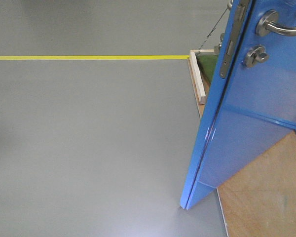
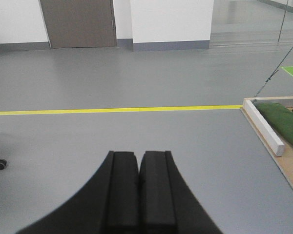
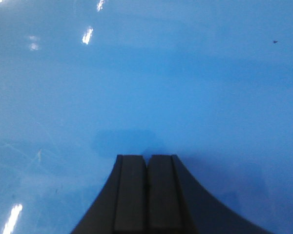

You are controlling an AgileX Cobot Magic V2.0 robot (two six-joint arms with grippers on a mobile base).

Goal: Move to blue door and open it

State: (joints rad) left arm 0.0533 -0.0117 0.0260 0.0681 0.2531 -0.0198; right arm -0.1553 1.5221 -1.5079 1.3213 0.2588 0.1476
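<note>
In the front view the blue door (image 1: 251, 123) stands at the right of the scene, swung partly open so its near edge faces the camera and its foot overhangs the grey floor (image 1: 89, 158) beside a wooden base (image 1: 266, 202). The silver lever handle (image 1: 282, 25) sits at the top right, with the round thumb-turn (image 1: 256, 55) just below it. The panel looks stiff, heavy and glossy, so slippery under flat pads; the lever is the surest hold, and a push lands best near the free edge. In the left wrist view the left gripper (image 2: 138, 157) hangs over bare floor, its 2 fingers pressed together on nothing, with a yellow line (image 2: 112, 110) beyond and green sandbags (image 2: 283, 122) at the far right. In the right wrist view the right gripper (image 3: 146, 158) has its 2 fingers pressed together too, tips at or just short of the door's face, which fills the view; contact cannot be told.
</note>
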